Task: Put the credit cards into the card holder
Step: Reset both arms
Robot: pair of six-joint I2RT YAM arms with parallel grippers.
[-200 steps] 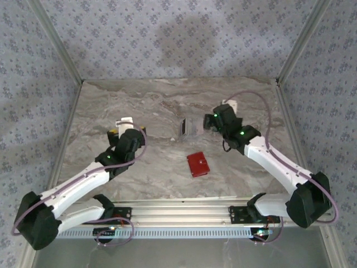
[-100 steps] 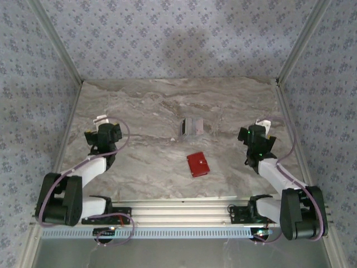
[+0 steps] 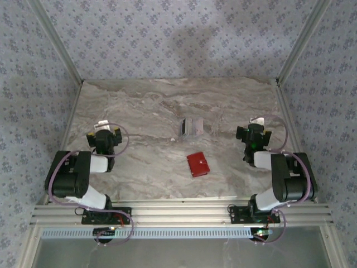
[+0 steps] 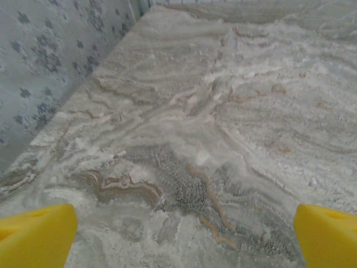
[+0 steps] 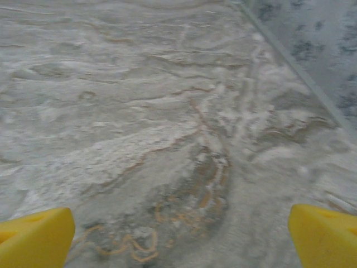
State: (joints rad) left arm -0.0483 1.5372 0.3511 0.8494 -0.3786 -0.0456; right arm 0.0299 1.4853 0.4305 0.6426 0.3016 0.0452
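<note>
Credit cards [image 3: 191, 128] lie at 12 o'clock of the closed red card holder [image 3: 197, 164]; left gripper [image 4: 184, 237] at 10, right gripper [image 5: 181, 234] at 2, both spread wide and empty.

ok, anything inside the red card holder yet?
Cannot tell: the card holder lies folded shut on the table, so its pockets are covered. Nothing sticks out of it. The credit cards lie on the table beyond it, apart.

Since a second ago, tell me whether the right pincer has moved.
Yes. The right pincer has pulled back rightward, away from the credit cards, which lie where they were.
</note>
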